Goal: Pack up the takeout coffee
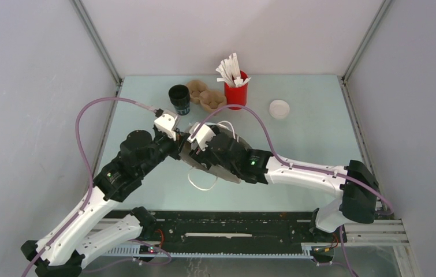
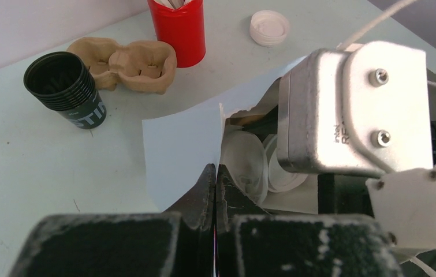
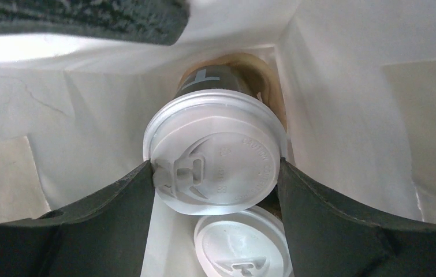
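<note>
Pinching paper bag [image 2: 175, 144] at its torn rim with left gripper [image 2: 216, 176], fingers pressed flat together on the paper. Reaching into bag mouth with right gripper [image 3: 215, 173]: fingers spread wide, one against each side of the white lid, clamping takeout coffee [image 3: 221, 138]. Coffee well inside the bag, lid facing the mouth, dark cup wall behind it, brown cardboard around cup's far end. Second lidded cup [image 3: 241, 248] in same bag, just below the first, rims close; touching or not, cannot tell. Past the bag, near table's [image 1: 308, 138] far edge: lidless black cup [image 1: 179, 98], upright, mouth up. Just right of it, brown pulp cup carrier [image 1: 205, 95]. Next, red holder [image 1: 235, 93], packed with white sticks [image 1: 230, 70]. Loose white lid [image 1: 279, 108] lying flat, well apart to the right.
</note>
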`<action>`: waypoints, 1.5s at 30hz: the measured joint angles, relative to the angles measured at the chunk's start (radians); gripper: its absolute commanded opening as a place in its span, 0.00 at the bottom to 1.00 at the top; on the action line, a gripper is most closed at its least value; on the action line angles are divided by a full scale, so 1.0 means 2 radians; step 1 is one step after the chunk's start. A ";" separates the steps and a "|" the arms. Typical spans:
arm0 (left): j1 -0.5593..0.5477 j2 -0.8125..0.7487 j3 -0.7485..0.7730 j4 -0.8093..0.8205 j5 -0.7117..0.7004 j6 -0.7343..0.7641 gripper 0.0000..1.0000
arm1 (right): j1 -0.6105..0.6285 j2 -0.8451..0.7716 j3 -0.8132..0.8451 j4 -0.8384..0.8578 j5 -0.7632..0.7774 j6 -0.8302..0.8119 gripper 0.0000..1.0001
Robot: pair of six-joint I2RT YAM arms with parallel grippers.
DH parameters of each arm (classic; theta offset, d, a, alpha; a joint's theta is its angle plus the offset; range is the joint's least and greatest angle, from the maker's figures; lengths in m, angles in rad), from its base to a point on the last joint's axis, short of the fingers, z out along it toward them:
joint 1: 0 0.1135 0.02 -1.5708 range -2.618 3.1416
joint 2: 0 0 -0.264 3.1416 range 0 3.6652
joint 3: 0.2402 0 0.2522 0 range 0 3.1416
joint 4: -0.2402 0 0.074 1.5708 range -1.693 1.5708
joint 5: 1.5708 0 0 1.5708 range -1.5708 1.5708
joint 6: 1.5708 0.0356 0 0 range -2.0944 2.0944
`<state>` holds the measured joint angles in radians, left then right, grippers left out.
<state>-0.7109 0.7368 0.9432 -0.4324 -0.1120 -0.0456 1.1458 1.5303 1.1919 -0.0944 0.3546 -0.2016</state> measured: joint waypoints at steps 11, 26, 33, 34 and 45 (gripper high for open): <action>0.000 -0.002 -0.013 -0.002 0.000 -0.004 0.00 | -0.003 0.027 0.001 0.025 0.040 -0.012 0.56; 0.000 -0.022 -0.040 0.002 -0.018 -0.018 0.00 | 0.000 0.060 0.014 0.016 0.041 -0.019 0.55; 0.003 -0.022 -0.040 0.003 -0.030 -0.025 0.00 | -0.003 0.072 0.022 0.029 0.039 -0.017 0.54; 0.003 -0.022 -0.040 0.003 -0.032 -0.026 0.00 | -0.003 0.073 0.023 0.030 0.040 -0.018 0.54; 0.004 -0.024 -0.049 0.008 -0.047 -0.030 0.00 | -0.009 0.088 0.029 0.026 0.045 -0.018 0.53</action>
<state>-0.7033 0.6895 0.8459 -0.4171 -0.2058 -0.1055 1.1271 1.7054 1.2503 -0.0422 0.4450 -0.2371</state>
